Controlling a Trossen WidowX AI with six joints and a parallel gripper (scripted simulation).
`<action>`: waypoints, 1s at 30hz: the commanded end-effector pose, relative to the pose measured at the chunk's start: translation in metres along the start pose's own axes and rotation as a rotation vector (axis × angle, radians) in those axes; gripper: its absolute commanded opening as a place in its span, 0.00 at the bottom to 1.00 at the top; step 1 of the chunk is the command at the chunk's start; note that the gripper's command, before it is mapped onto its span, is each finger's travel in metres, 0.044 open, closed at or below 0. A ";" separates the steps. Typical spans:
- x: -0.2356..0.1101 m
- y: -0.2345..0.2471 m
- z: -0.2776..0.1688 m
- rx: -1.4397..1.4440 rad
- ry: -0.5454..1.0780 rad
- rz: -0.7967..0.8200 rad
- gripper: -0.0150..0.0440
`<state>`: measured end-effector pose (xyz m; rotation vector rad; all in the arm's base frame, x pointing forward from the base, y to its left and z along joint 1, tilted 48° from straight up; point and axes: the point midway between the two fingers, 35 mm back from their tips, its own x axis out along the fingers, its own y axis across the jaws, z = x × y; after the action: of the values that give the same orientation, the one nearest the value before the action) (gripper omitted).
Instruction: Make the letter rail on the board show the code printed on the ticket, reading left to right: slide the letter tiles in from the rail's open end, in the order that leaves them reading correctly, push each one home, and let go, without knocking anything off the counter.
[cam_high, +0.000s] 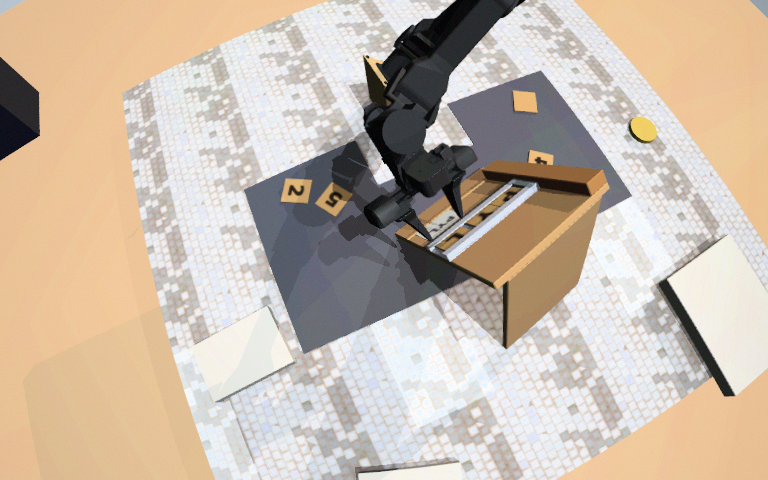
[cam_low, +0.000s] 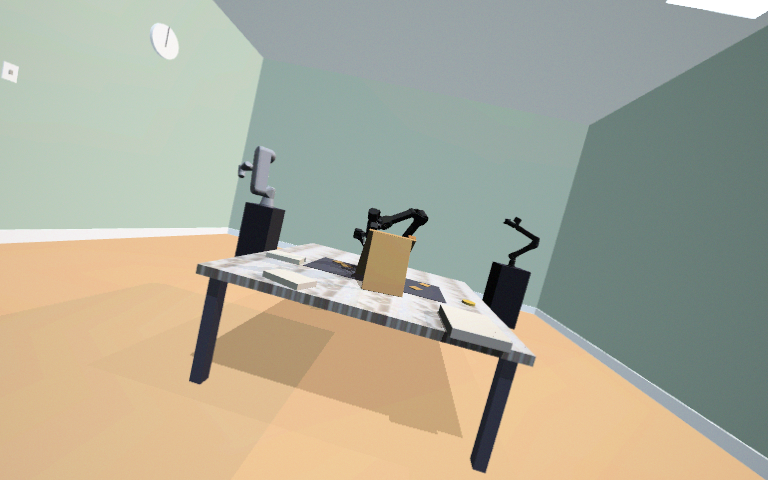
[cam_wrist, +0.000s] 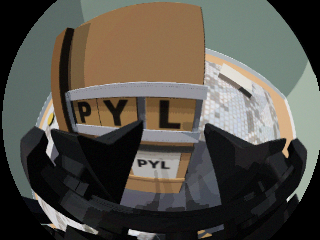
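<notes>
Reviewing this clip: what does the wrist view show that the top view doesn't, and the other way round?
Only the wrist view makes the lettering readable: the rail holds tiles reading P, Y, L, and the ticket below it reads PYL. Only the top view shows the spare tiles 2 and 5 lying on the dark mat, plus the yellow disc. Both show the open hand at the board, holding nothing.

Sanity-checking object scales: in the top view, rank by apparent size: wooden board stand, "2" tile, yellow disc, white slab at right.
1. Wooden board stand, largest.
2. White slab at right.
3. "2" tile and yellow disc look nearly alike; not ranking them, since the disc sits near the warped frame edge.
</notes>
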<state>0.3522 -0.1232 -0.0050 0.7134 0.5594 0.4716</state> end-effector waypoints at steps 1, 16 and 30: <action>-0.003 0.000 0.000 -0.006 -0.002 0.005 0.75; -0.016 -0.001 -0.002 -0.007 -0.001 0.005 0.75; -0.020 0.000 0.001 -0.007 -0.001 0.004 0.75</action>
<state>0.3363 -0.1342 -0.0007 0.7146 0.5623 0.4712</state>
